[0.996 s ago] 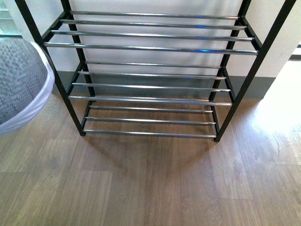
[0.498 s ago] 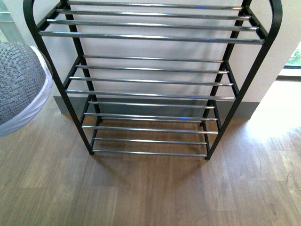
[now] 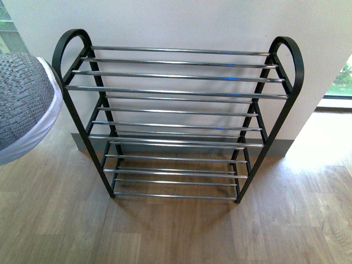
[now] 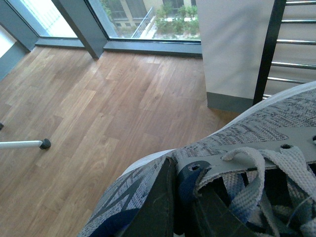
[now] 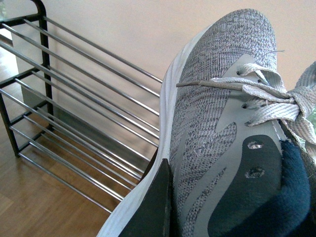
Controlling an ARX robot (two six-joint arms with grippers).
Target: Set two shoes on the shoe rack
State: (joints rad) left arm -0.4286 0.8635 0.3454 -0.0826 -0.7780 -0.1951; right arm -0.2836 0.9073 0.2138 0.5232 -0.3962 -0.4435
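Left end effector (image 4: 181, 174) clamps one grey knit white-soled sneaker (image 4: 266, 123), right end effector (image 5: 160, 202) its twin sneaker (image 5: 212, 98), both held up, I judge, to reach the black-framed chrome-rod shoe rack (image 3: 176, 92).

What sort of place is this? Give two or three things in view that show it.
Probably the entrance hall of a home. A shoe rack stands against a white wall on a wood-plank floor, and there are tall windows nearby.

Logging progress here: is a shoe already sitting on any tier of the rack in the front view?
No, every tier of the shoe rack is bare; one shoe hangs off to its left.
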